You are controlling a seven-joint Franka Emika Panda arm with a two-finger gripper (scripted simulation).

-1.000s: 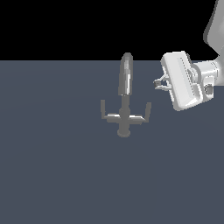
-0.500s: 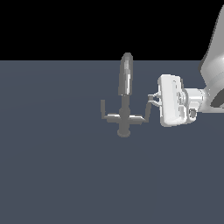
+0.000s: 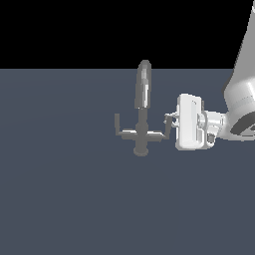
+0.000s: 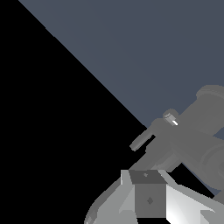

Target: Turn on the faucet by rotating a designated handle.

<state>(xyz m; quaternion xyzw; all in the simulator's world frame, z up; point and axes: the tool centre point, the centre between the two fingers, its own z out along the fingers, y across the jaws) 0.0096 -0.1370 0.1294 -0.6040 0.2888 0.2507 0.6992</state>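
Right beside gripper (image 3: 171,121), touching: the handle (image 3: 167,127)

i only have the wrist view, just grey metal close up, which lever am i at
Observer: The exterior view shows the gripper at the handle, the lever on that view's right side of the faucet.
Operator: touching it
Observer: The fingertips overlap the handle's upturned tip in that view; I cannot tell whether they are actually in contact.
Operator: wheres the other lever
Observer: The twin lever sticks out on the exterior view's left, apart from the gripper.
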